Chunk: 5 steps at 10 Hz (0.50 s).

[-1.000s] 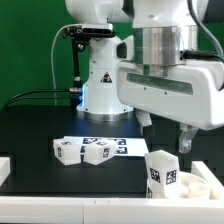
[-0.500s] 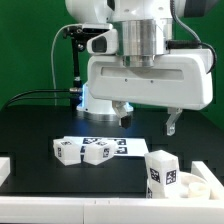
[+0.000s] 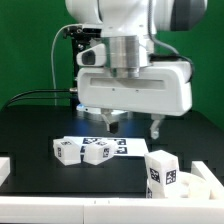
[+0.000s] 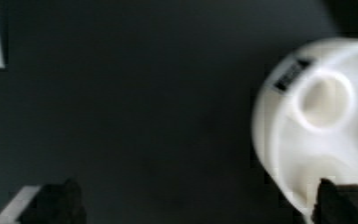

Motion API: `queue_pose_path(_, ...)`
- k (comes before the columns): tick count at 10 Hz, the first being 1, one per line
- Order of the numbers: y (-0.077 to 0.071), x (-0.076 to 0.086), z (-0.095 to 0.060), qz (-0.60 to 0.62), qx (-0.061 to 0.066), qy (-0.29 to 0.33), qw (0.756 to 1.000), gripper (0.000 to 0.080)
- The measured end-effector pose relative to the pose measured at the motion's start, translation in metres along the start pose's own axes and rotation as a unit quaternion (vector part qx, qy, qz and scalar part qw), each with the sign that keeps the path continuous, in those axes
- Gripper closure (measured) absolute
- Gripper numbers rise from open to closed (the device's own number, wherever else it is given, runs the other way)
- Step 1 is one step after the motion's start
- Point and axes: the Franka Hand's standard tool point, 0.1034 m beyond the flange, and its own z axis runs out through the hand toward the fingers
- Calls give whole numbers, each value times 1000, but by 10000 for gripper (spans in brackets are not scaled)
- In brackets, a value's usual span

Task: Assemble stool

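While jaws stay wide, empty, gripper (image 3: 132,128) has shifted toward exterior view's left, seemingly nearer legs (image 3: 85,151)

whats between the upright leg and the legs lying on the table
Mostly bare black table; the marker board's edge shows beside the lying legs, reaching across toward the upright leg. The exterior view shows this.

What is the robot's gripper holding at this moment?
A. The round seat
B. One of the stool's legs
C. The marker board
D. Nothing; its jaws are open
D: the gripper hangs wide open above the table with nothing between its fingers, while the lying legs and the seat rest on the table apart from it.
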Motion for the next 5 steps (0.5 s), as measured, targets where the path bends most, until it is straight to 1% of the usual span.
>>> queue_pose_path(1,9,-6,0,14,-3,-3,1000,150)
queue_pose_path(2,1,-8,-3,43,-3,2,999,150)
queue_pose_path(3,-1,-9,-3,36,-2,1,999,150)
queue_pose_path(5,0,-10,-2,36,-3,1,999,150)
